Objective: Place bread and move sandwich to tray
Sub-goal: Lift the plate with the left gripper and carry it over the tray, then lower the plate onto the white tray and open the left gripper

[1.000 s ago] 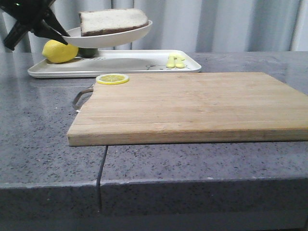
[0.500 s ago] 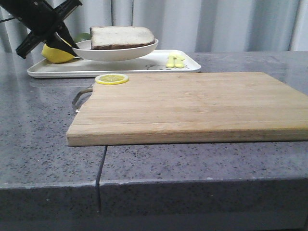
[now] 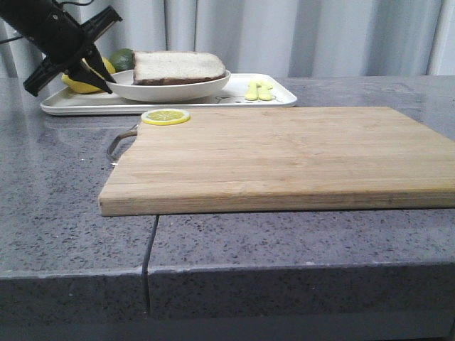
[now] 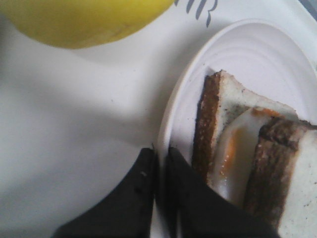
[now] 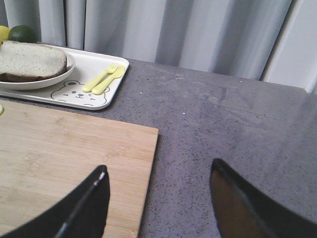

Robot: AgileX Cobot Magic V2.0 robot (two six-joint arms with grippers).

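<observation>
— Two tools; what does each hold?
— Left tool [image 4: 159, 157] pinches the plate [image 3: 206, 87] rim; right tool [image 5: 158, 191] gapes wide over the bench [image 5: 223, 124].
— And the sandwich [image 3: 178, 66]?
— On that plate — resting on the tray [image 3: 281, 98], beside the lemon [image 4: 84, 20].

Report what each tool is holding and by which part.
The left tool pinches the shallow round white plate by its rim, beside the egg sandwich. The right tool is open, holding nothing.

The tray [image 3: 281, 99] is seen low from across the cutting board [image 3: 284, 153] in the front view. It is viewed closely by the left wrist camera and obliquely from farther off by the right wrist camera.
</observation>
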